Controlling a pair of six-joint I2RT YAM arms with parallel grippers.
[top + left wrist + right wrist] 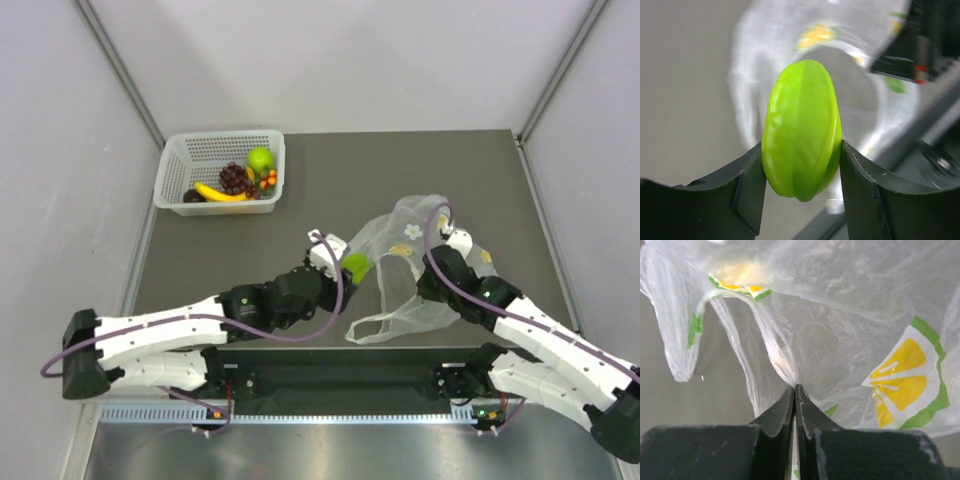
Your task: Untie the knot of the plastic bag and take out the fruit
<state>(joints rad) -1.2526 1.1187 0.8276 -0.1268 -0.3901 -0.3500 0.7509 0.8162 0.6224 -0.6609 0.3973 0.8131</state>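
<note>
My left gripper (801, 152) is clamped on a ridged, bright green oval fruit (801, 105), just at the left edge of the thin transparent plastic bag with yellow flower prints (405, 262). My right gripper (795, 392) is fully closed, pinching a fold of that bag's film on its right side. Well beyond the bag's left, a white perforated basket (172, 168) holds a green apple (260, 158), yellow banana (220, 193), purple grapes (236, 178) and small orange fruits (268, 181).

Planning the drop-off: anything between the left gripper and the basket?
Top view: only bare table between left gripper, holding green fruit, and basket.
</note>
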